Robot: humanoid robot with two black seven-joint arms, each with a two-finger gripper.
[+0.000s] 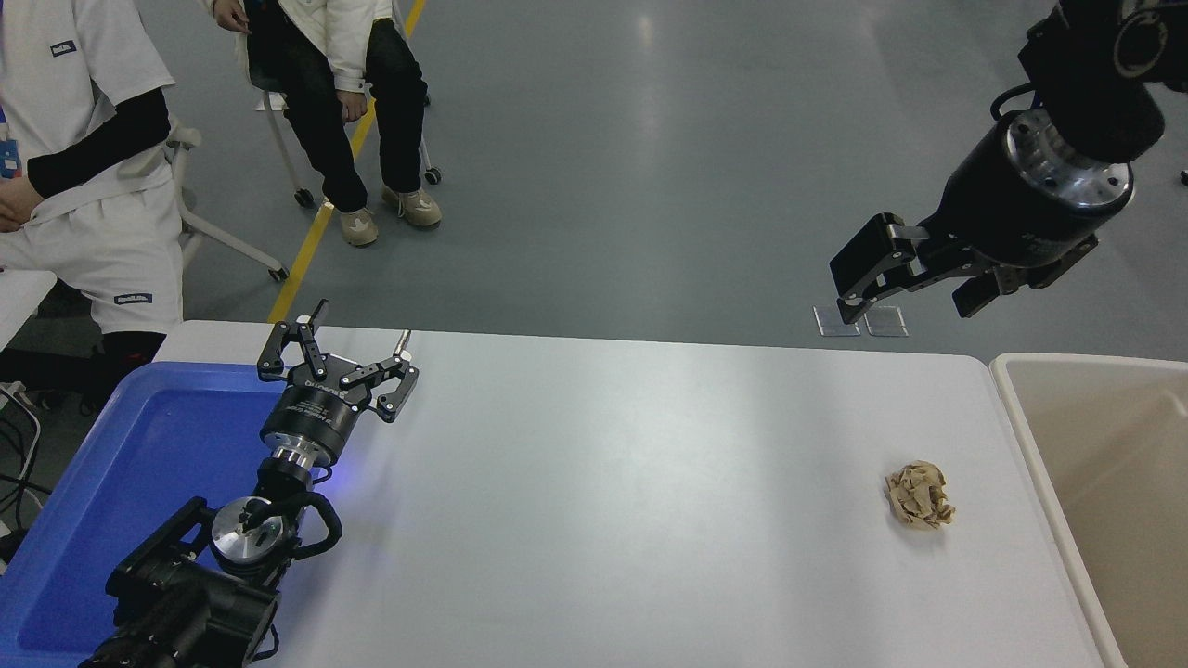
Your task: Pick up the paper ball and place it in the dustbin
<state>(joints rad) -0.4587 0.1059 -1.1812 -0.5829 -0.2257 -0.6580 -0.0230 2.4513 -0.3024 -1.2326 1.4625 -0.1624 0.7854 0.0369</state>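
Note:
The tan-brown paper ball (919, 496) lies on the white table (631, 501) near its right end, close to the dustbin. The beige dustbin (1095, 482) stands at the right edge, its inside smooth and tan. My right gripper (905, 297) hangs open and empty high over the table's far right edge, well above and beyond the ball. My left gripper (357, 343) is parked open and empty at the left, over the far edge of the blue tray.
A bright blue tray (111, 482) sits at the table's left end. A person in white (83, 158) sits at the far left, and another person on a wheeled chair (325, 83) is behind. Two clear squares (858, 321) lie on the floor.

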